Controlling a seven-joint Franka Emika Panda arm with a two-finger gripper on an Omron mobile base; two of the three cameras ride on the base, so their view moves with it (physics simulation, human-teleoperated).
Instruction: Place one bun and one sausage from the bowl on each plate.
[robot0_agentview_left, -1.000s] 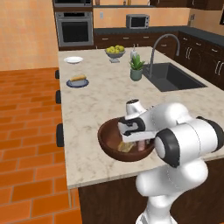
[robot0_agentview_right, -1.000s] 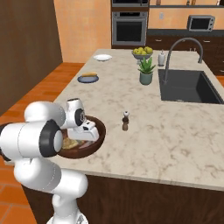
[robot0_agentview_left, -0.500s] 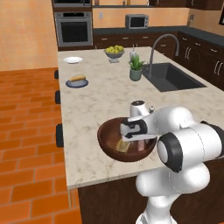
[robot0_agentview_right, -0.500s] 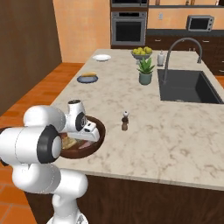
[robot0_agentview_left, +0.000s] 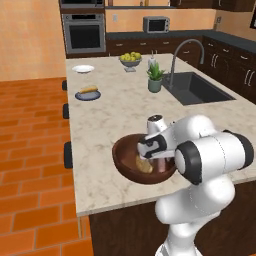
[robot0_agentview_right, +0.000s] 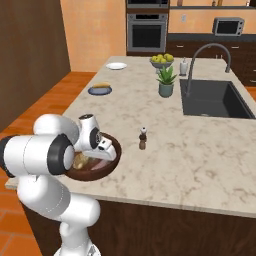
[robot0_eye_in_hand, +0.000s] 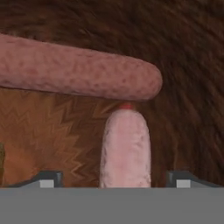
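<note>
The gripper (robot0_eye_in_hand: 118, 177) hung low inside the brown wooden bowl (robot0_agentview_left: 125, 167), its jaws spread wide with the two dark fingertips (robot0_eye_in_hand: 49, 178) standing well apart at either side of a pale sausage (robot0_eye_in_hand: 125, 148), gripping nothing. That sausage lay between them, pointing away; the tips did not touch it. A second, redder sausage (robot0_eye_in_hand: 74, 72) lay crosswise just beyond it. A bun (robot0_agentview_left: 144, 165) sat in the bowl too. Far along the counter (robot0_agentview_right: 210, 150) stood the blue-grey plate (robot0_agentview_right: 100, 90), carrying a bun, and the white plate (robot0_agentview_right: 116, 65)
</note>
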